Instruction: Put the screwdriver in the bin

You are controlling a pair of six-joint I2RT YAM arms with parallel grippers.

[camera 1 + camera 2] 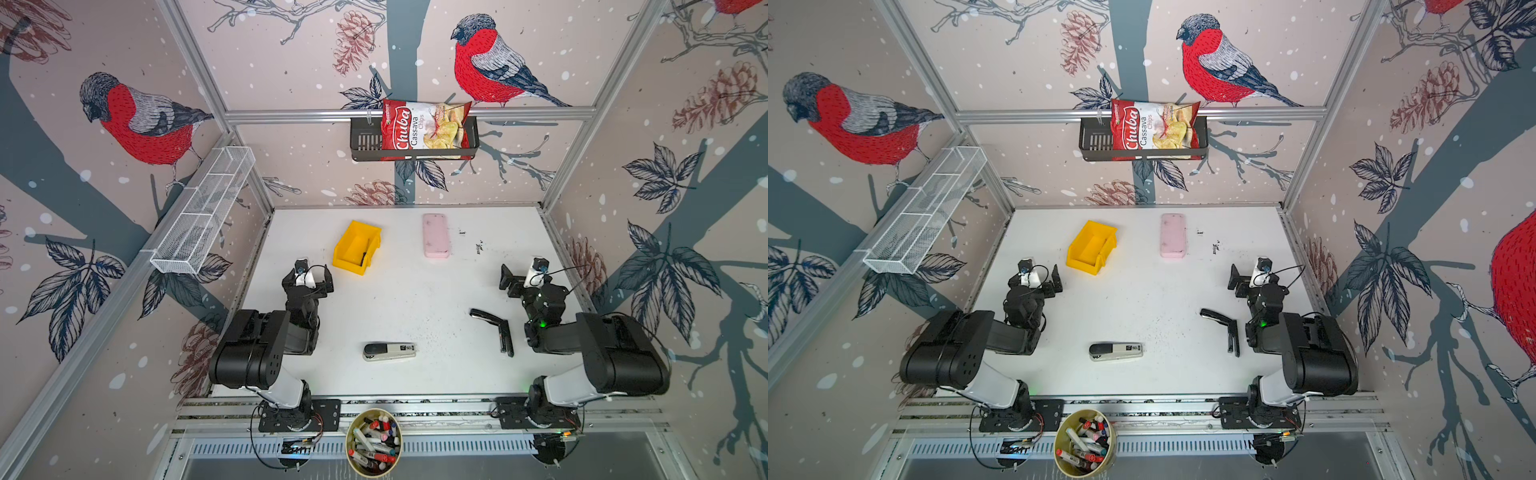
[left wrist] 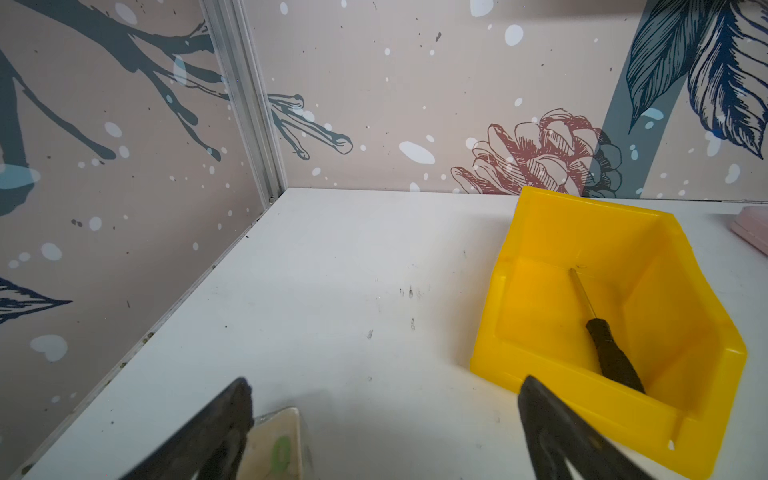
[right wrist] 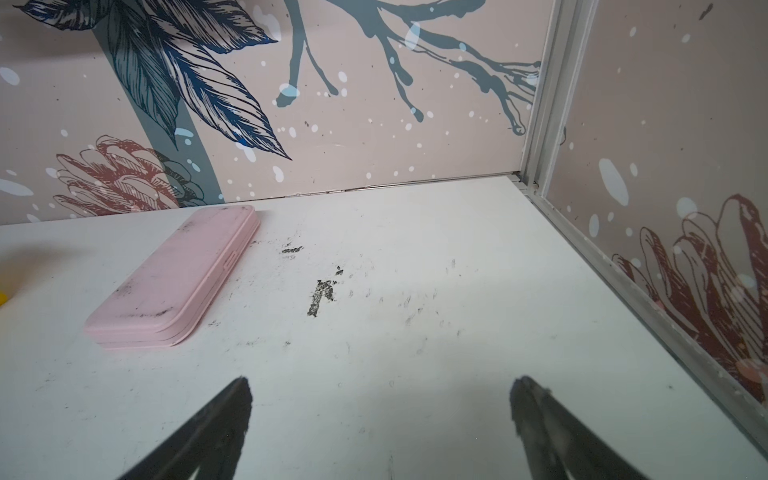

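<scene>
Nearest the arm bases, grey-and-black stapler point(image 1: 389, 351) lies flat on the table point(image 2: 332, 291), black L-shaped stapler point(image 1: 505, 338) off toward the right arm, neither part of the job; next out, left gripper point(image 2: 385, 384) has jaws spread wide with nothing between them, hovering just beside the bin's cut-away front; right gripper point(image 3: 381, 384) likewise gaping and empty over bare scuffed table, well apart from the bin; beyond the left jaws, the bin point(image 2: 540, 232), yellow, sits upright on the table; the screwdriver point(image 2: 604, 345) lies inside it on the floor, black handle toward the low front lip, thin silver shaft pointing at the back wall; in a top view it shows only as a thin dark line by the bin's right wall; task looks done from how things lie; handling guess: light, stiff, slim, round so it would probably roll if nudged; bare shaft likely slick and too thin for a sure pinch; handle looks rougher and thicker, so mid-handle, jaws across it, is the place to grab; bin walls would crowd any re-grasp; light plastic bin likely slides if bumped; farther out, pink case point(image 3: 174, 278) lies flat near the back wall; farthest, black wall basket point(image 1: 363, 141) holding a chips bag point(image 1: 424, 124).
</scene>
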